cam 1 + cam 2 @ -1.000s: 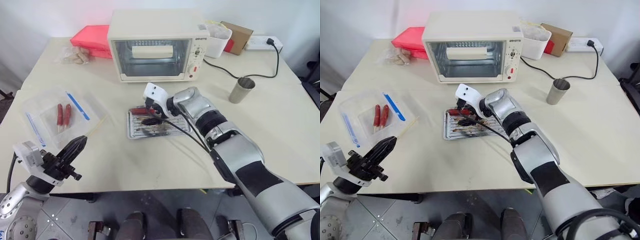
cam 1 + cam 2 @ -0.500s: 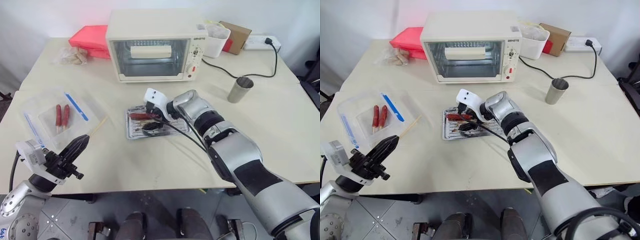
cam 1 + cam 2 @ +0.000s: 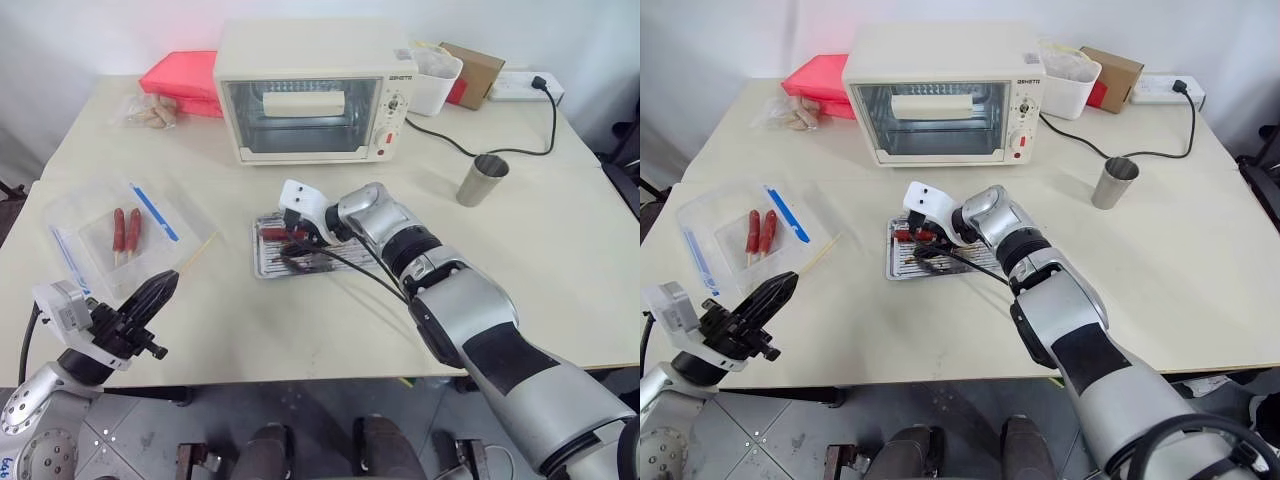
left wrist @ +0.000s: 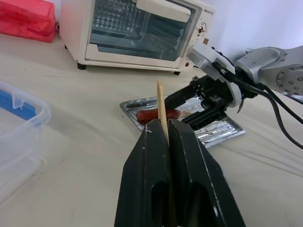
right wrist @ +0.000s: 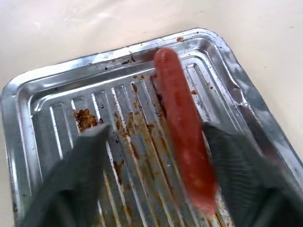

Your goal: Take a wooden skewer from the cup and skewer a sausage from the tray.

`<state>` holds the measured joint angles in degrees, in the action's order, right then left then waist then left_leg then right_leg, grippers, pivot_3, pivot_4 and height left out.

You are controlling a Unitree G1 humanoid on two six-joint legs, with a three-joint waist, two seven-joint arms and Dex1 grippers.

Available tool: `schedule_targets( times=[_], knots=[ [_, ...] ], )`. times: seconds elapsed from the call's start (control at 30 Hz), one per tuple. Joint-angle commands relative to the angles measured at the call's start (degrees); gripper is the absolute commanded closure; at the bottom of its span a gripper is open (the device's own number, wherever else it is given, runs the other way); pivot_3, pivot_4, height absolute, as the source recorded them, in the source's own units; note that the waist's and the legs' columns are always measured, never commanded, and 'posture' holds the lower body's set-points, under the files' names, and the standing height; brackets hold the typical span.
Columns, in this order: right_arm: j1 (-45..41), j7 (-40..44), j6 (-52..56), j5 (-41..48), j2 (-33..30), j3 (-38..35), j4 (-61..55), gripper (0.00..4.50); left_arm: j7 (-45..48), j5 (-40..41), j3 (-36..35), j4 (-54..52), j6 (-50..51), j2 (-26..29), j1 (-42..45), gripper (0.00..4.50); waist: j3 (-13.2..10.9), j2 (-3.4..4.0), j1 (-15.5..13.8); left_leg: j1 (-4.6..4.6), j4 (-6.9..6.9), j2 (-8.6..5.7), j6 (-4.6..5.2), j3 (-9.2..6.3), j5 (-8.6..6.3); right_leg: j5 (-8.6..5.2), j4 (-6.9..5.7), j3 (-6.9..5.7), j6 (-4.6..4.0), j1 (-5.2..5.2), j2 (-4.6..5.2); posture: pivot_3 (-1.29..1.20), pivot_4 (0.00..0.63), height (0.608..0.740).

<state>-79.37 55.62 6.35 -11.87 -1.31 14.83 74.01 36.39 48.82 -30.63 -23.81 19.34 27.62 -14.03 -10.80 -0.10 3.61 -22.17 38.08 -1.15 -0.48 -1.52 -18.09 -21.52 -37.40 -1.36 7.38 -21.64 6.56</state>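
Note:
My left gripper (image 4: 161,124) is shut on the wooden skewer (image 4: 160,97), a thin pale stick that juts out past its fingertips. It hovers over the table's near left part. The silver tray (image 3: 262,265) lies mid-table in front of the oven, with the dark-red sausage (image 5: 182,123) along its ridged, grease-stained bottom. My right gripper (image 3: 295,243) reaches down into the tray. Its fingers (image 5: 75,179) stand open on either side of the sausage, with a gap showing on one side. The metal cup (image 3: 484,180) stands upright at the right of the table.
A cream toaster oven (image 3: 310,90) stands behind the tray. A clear plastic box (image 3: 125,232) with two red sausages lies at the left. At the back are a red box (image 3: 180,72), a white tub (image 3: 435,75), a cardboard box (image 3: 478,68) and a power strip with a black cable (image 3: 525,85).
My right gripper's fingers have drawn closer together around the sausage in the tray. The left gripper has kept still with the skewer.

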Motion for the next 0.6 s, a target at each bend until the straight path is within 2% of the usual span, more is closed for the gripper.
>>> schedule_targets(
  times=[0.03, 0.2, 0.3, 0.47, 0.6],
  knots=[
    [-0.16, 0.70, -0.81, -0.01, -0.38, -0.62, -1.08, 2.72, -0.12, -0.18, -0.35, -1.26, -0.36, 0.39, -0.09, 4.50, 0.00, 0.00, 0.00, 0.00, 0.00, 0.00, 0.00, 0.00, 0.00, 0.00, 0.00, 0.00, 0.00, 0.00, 0.00, 0.00, 0.150, 0.740],
    [-0.17, 1.67, -1.45, -0.32, -1.34, -0.29, -1.70, 4.28, -0.02, -0.17, -0.17, -1.10, -0.19, 0.53, 0.02, 4.50, 0.00, 0.00, 0.00, 0.01, 0.00, 0.00, 0.00, 0.00, 0.00, 0.00, -0.01, 0.01, 0.00, 0.00, 0.00, 0.00, 0.150, 0.740],
    [-0.31, 3.27, -0.80, 0.94, -1.88, -1.57, -2.34, 4.31, 0.20, -0.28, 0.07, -0.77, -0.18, 0.70, 0.37, 4.50, 0.00, 0.00, -0.01, 0.01, 0.00, 0.00, 0.00, 0.00, 0.00, 0.00, -0.01, 0.02, 0.00, 0.00, 0.00, 0.00, 0.150, 0.740],
    [-0.69, 10.64, -1.66, 2.54, -6.09, -2.52, -6.63, 4.31, 1.37, -0.10, 0.85, -0.24, 0.59, 1.50, 0.95, 4.50, 0.00, 0.00, -0.17, 0.00, 0.03, -0.03, 0.00, 0.00, 0.00, 0.00, -0.01, 0.01, 0.00, 0.00, 0.00, 0.00, 0.150, 0.740],
    [0.87, 19.04, -3.04, 6.00, -12.44, -4.57, -14.47, 4.31, 4.10, 0.10, 2.24, 0.42, 1.86, 3.80, 2.34, 4.50, 0.00, 0.00, -0.29, 0.00, 0.03, -0.02, 0.00, -0.01, 0.00, 0.00, 0.00, 0.02, 0.00, 0.01, 0.00, 0.00, 0.150, 0.740]
  ],
)
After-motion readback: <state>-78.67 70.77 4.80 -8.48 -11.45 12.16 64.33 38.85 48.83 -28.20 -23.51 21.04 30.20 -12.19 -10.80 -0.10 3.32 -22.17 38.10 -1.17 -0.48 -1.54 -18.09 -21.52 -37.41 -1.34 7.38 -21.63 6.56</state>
